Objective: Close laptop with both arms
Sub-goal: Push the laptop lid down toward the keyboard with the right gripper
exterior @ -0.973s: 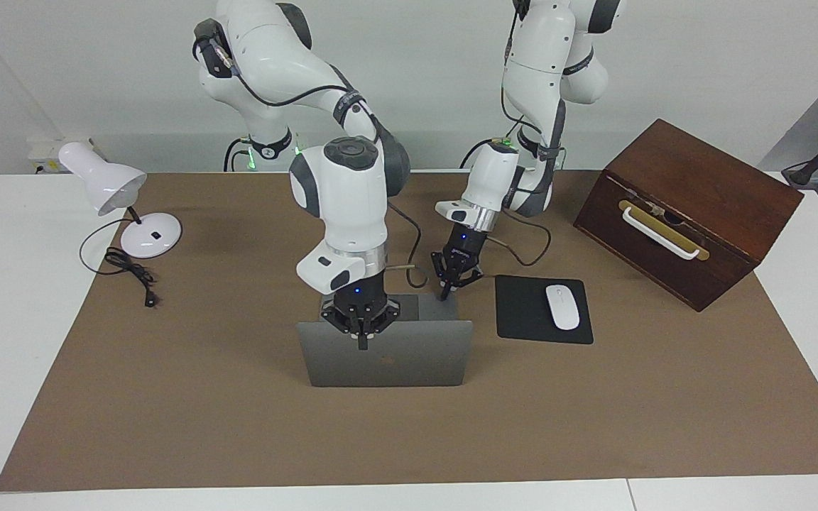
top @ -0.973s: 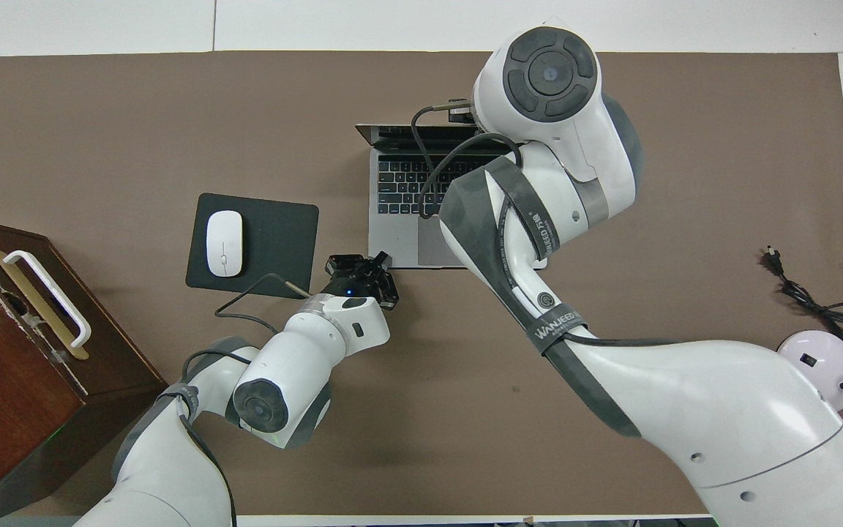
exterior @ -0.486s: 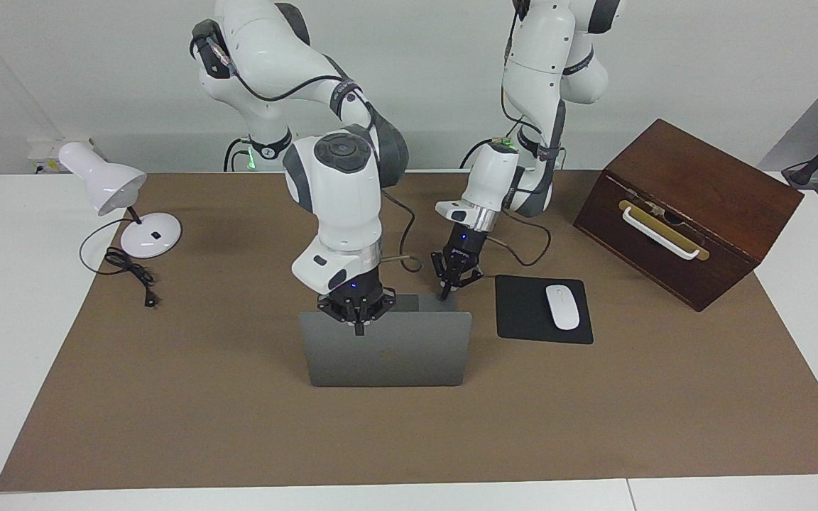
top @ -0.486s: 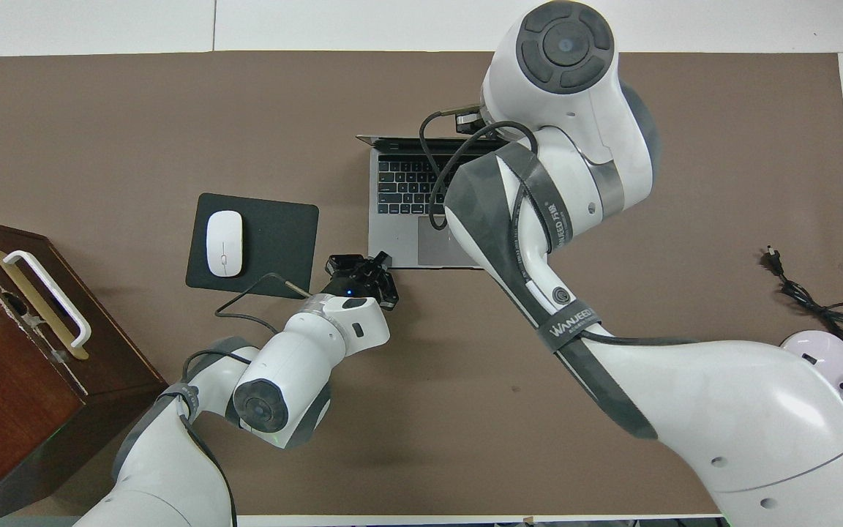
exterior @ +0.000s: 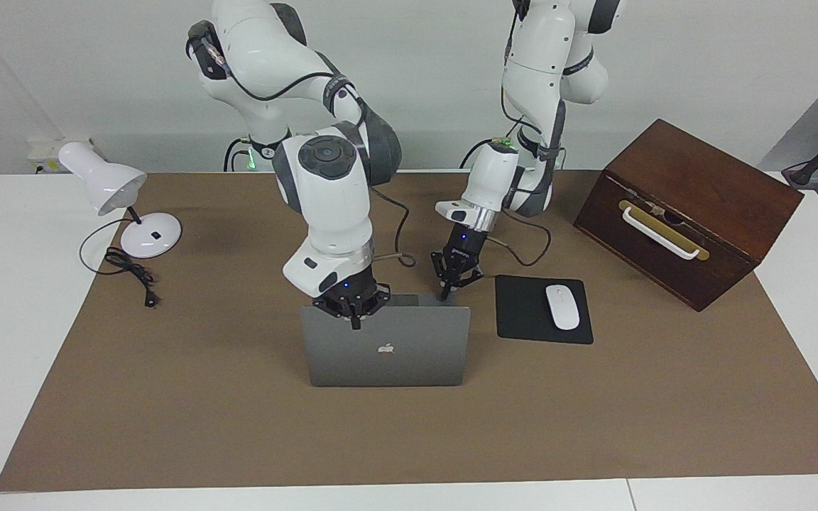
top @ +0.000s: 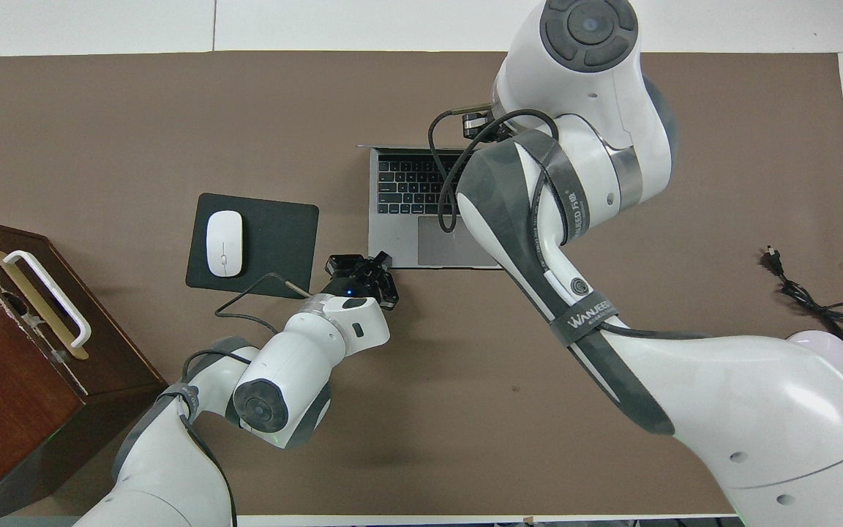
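The silver-grey laptop [exterior: 409, 355] stands open in the middle of the mat, its lid nearly upright with the apple logo facing away from the robots. In the overhead view its keyboard and palm rest [top: 399, 241] show. My right gripper [exterior: 354, 323] is shut, its tips against the top edge of the lid on the logo side. In the overhead view it is hidden under its own wrist. My left gripper [exterior: 444, 293] is shut too, its tips down at the base's corner [top: 374, 262] nearest the robots and the mouse pad.
A black mouse pad [exterior: 526, 309] with a white mouse [exterior: 562, 306] lies beside the laptop toward the left arm's end. A brown wooden box [exterior: 686, 206] stands past it. A white desk lamp [exterior: 118, 191] and its cord [exterior: 132, 273] sit at the right arm's end.
The right gripper has pushed the lid's top edge toward the robots, so the lid stands more upright and the logo now shows. The left arm has not moved.
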Controlling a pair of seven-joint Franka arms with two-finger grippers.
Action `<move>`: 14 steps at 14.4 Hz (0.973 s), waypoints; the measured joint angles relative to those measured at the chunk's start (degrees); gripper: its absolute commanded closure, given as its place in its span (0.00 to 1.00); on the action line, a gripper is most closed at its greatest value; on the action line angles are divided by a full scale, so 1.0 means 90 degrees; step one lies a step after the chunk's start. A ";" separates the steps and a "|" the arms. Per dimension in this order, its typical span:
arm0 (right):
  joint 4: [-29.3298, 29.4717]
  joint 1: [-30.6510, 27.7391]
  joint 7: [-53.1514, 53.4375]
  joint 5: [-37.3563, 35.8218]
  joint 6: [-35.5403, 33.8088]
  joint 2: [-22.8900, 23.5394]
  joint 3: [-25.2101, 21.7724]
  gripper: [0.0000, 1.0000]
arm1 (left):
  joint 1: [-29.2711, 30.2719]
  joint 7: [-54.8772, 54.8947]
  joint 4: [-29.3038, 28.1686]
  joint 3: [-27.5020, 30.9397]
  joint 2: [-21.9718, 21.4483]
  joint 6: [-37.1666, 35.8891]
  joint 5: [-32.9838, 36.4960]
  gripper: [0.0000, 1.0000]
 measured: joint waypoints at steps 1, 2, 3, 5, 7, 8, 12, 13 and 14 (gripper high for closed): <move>0.0001 0.0000 0.0000 0.0008 -0.0070 0.0000 0.0001 1.00 | 0.0000 0.0000 0.0000 0.0000 0.0000 0.0000 0.0000 1.00; 0.0003 0.0000 0.0000 0.0052 -0.0162 0.0001 0.0001 1.00 | 0.0000 0.0000 0.0000 0.0000 0.0000 0.0001 0.0000 1.00; 0.0004 -0.0003 0.0000 0.0164 -0.0280 0.0002 -0.0003 1.00 | 0.0000 0.0000 0.0000 0.0000 0.0000 0.0002 0.0000 1.00; 0.0009 -0.0014 0.0000 0.0307 -0.0511 0.0002 -0.0006 1.00 | 0.0000 0.0002 0.0000 0.0000 0.0001 0.0002 0.0000 1.00; 0.0012 -0.0027 0.0001 0.0424 -0.0693 0.0002 -0.0007 1.00 | 0.0000 0.0002 0.0000 0.0000 0.0001 0.0003 0.0000 1.00; 0.0013 -0.0030 0.0009 0.0460 -0.0764 0.0002 -0.0007 1.00 | 0.0000 0.0002 0.0000 0.0000 0.0002 0.0004 0.0000 1.00; 0.0012 -0.0030 0.0116 0.0709 -0.0963 0.0010 -0.0007 1.00 | 0.0000 0.0002 0.0000 0.0001 0.0004 0.0008 0.0000 1.00; 0.0011 -0.0030 0.0164 0.0726 -0.0980 0.0021 -0.0007 1.00 | 0.0000 0.0002 0.0000 0.0001 0.0004 0.0009 0.0000 1.00; 0.0009 -0.0030 0.0222 0.0741 -0.0987 0.0034 -0.0007 1.00 | 0.0000 0.0002 0.0000 0.0001 0.0005 0.0009 0.0000 1.00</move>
